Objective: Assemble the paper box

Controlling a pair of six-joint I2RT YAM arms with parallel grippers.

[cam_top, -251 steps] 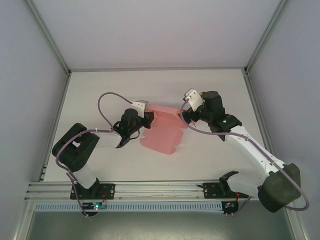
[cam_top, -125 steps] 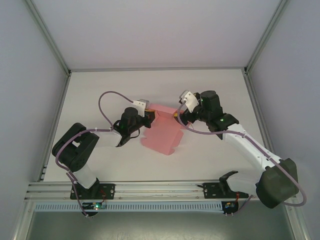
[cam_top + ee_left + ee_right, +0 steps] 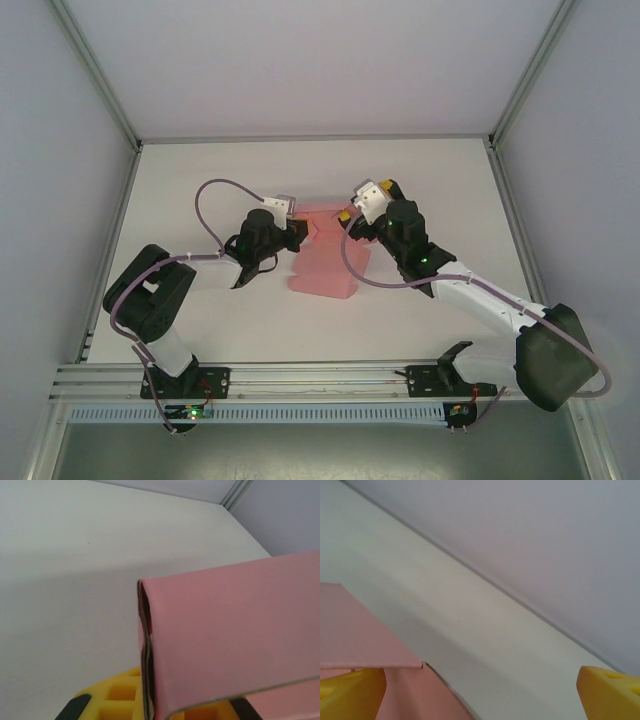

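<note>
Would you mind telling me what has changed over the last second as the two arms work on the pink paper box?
The right tool, jaws wide open, swung left toward the far right corner of the paper box, and the box now looks narrower. The left tool stayed shut on its left edge, barely shifting.

1. A white tabletop [image 3: 200,180] takes up the middle of the top view, evenly lit, with only soft shadows.
2. Pale grey walls [image 3: 320,60] close it in at the back and on both sides.
3. Aluminium posts [image 3: 95,70] slant through the upper corners.
4. A slotted metal rail [image 3: 320,378] crosses the lower edge, above a dull grey-green floor [image 3: 320,450].
</note>
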